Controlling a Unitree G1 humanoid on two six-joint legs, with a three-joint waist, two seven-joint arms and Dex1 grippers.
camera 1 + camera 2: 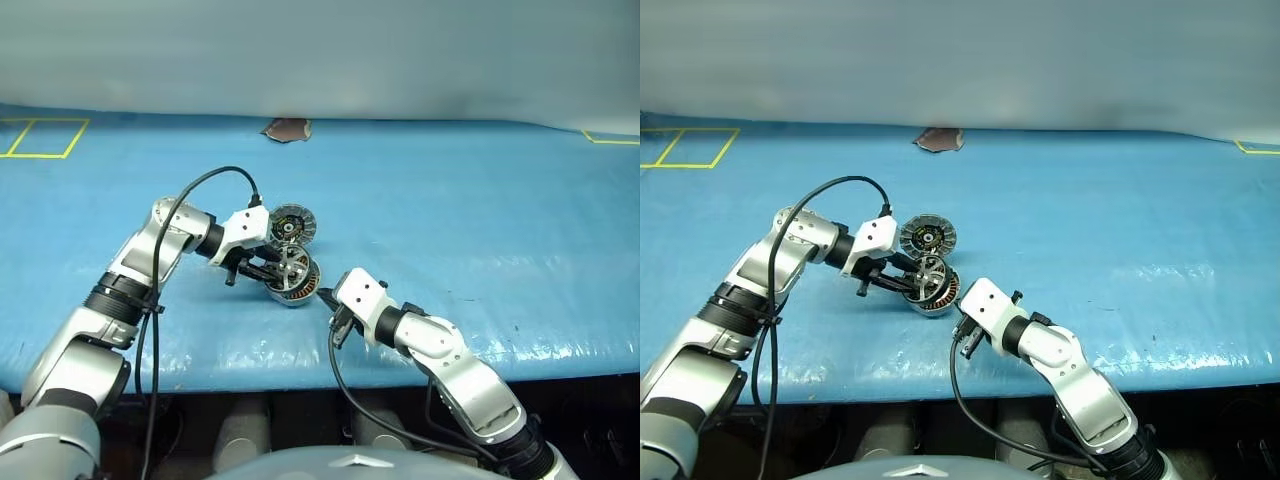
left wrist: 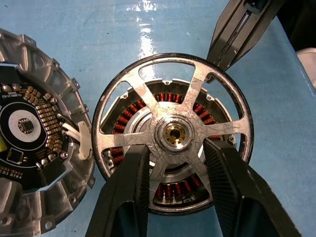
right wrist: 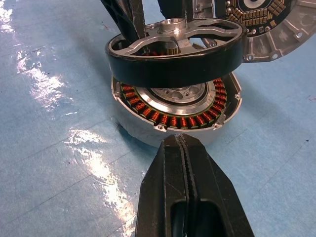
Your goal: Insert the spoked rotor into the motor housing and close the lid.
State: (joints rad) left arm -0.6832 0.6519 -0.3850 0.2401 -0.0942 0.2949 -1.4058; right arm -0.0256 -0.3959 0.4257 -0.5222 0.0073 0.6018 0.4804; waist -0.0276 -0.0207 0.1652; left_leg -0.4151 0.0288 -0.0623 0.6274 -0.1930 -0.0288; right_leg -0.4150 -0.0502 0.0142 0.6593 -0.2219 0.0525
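Note:
My left gripper (image 2: 175, 148) is shut on the spoked rotor (image 2: 173, 101), with one finger on each side of its hub. It holds the rotor (image 3: 175, 49), which has a dark outer band, slightly tilted just above the motor housing (image 3: 173, 116). The housing's copper windings show under the spokes. The lid (image 1: 292, 224) lies open and face up beside the housing (image 1: 297, 290), joined at its rim. My right gripper (image 3: 183, 140) is shut and empty, its tips close to the housing's near wall.
The parts sit on a blue table cover (image 1: 480, 230), near its front edge (image 1: 300, 375). A brown patch (image 1: 287, 129) lies at the far edge. Yellow tape marks (image 1: 45, 138) are at the far left. A black cable (image 1: 215, 178) loops over my left wrist.

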